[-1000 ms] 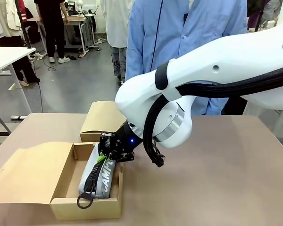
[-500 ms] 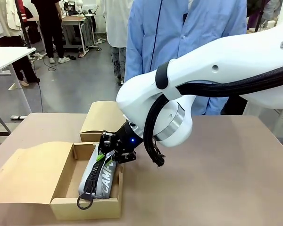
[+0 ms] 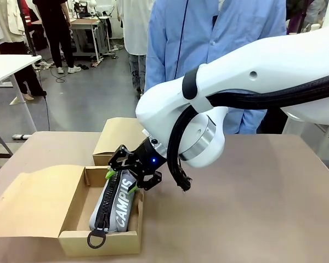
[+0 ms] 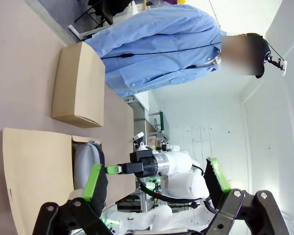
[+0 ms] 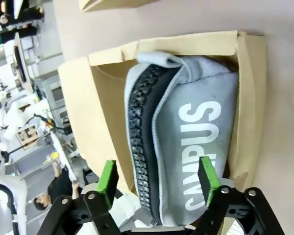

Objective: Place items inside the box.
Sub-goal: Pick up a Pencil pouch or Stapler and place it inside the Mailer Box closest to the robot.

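- Front view: we see the right gripper [image 3: 122,181] reaching in from the right and hanging over the far end of the pouch [image 3: 120,205]. Its jaws are spread open, one green pad to each side of the zip, gripping nothing.
- The grey pouch lies lengthwise in the open box [image 3: 98,245], along its right wall, with the white word "CAMPUS" facing up. Its ring pull [image 3: 96,239] hangs over the box's near wall.
- The box's flap [image 3: 27,203] lies flat to the left on the desk [image 3: 252,208]. A second box [image 3: 118,139], closed, sits just behind the open one, and a person [image 3: 208,33] in a blue shirt stands at the far side.
- Left wrist view: we see the left gripper [image 4: 154,171] held well away from the boxes, jaws wide open and empty. The scene stands sideways here, with the closed box above and the pouch's grey end showing at the open box beyond the flap.
- Right wrist view: we look down between the open jaws at the pouch inside the box, black zip on one side and lettering on the other. We cannot tell whether the pads touch the fabric.
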### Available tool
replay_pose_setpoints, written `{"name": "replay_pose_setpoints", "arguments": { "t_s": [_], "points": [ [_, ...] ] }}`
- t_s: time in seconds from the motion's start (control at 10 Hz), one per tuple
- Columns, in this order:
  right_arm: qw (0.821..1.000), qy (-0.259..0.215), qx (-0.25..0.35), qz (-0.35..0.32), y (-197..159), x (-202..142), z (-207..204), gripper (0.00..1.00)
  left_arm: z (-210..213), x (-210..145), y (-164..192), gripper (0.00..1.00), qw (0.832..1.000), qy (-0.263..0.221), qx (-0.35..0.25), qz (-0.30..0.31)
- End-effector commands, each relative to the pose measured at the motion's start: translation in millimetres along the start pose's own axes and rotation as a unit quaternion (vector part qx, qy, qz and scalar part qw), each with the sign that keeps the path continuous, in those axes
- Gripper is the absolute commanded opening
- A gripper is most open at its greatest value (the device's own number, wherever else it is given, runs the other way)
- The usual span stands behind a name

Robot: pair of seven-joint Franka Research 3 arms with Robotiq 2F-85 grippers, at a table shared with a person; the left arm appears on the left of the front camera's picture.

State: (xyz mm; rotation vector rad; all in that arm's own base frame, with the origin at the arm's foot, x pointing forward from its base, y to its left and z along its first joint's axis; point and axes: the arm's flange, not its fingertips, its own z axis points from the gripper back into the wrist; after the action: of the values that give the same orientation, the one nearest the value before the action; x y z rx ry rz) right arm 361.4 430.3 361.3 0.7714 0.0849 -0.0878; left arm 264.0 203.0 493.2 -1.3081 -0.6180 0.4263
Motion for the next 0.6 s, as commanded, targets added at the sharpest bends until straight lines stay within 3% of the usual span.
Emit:
{"name": "replay_pose_setpoints", "arguments": {
  "t_s": [0.0,0.1,0.2,0.5],
  "points": [
    [0.999,0.013,0.037,0.017,-6,-4,21,1.0,0,-2,0,1.0,1.0,-0.001,-0.008,-0.009],
    [0.998,0.008,0.053,0.023,-11,-8,45,1.0,0,-2,0,1.0,1.0,-0.001,-0.008,-0.009],
    [0.995,-0.008,0.101,0.027,-26,-18,95,1.0,0,-2,0,1.0,1.0,-0.001,-0.008,-0.009],
    [0.979,-0.053,0.195,0.024,-90,-49,193,1.0,0,-2,0,1.0,1.0,-0.001,-0.008,-0.009]
  ]
}}
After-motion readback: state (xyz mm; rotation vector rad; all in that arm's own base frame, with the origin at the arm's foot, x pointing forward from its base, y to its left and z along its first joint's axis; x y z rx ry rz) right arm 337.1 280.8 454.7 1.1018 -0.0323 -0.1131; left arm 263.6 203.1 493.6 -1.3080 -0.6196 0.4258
